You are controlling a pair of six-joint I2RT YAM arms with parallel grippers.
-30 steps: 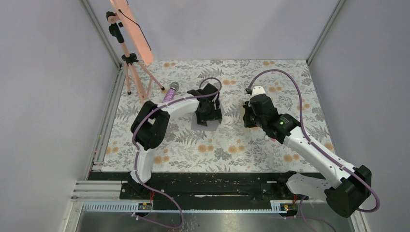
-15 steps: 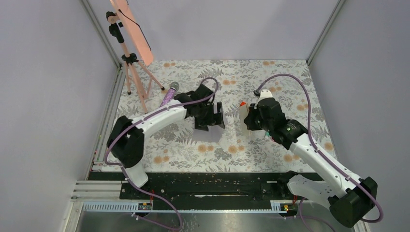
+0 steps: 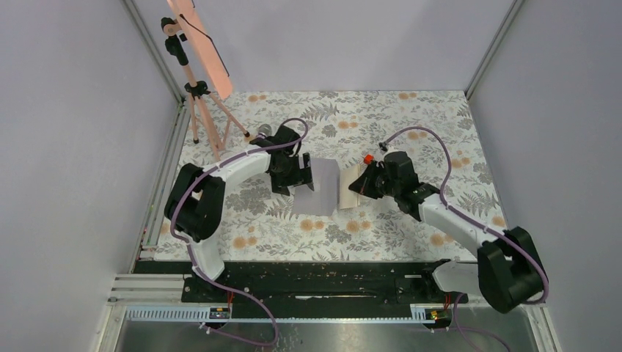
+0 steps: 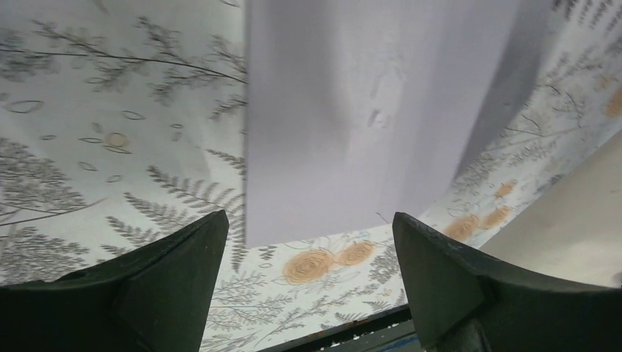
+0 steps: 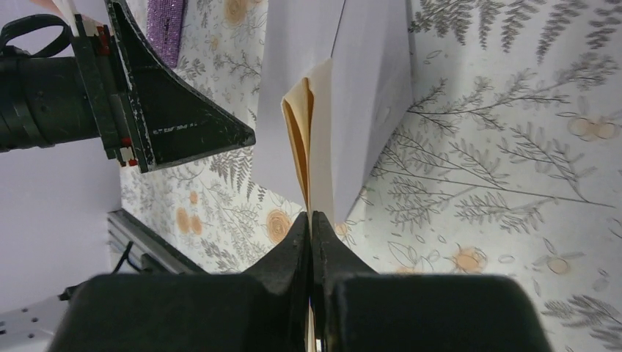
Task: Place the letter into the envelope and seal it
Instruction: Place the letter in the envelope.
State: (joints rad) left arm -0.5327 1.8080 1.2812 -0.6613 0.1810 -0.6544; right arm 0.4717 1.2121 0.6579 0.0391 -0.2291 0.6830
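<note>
1. We see a worktop (image 3: 440,117) covered in a fern-and-orange-flower print.
2. Plain pale lilac walls (image 3: 330,37) enclose the worktop on three sides.
3. At the worktop's far left corner stands a peach tripod (image 3: 195,92) carrying an orange panel (image 3: 202,44).

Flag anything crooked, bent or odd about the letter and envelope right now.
The letter looks odd: pinched on edge in the shut right end effector, it is curled or doubled over rather than flat. The envelope beside it has one side lifted off the table. The open left end effector holds nothing.
</note>
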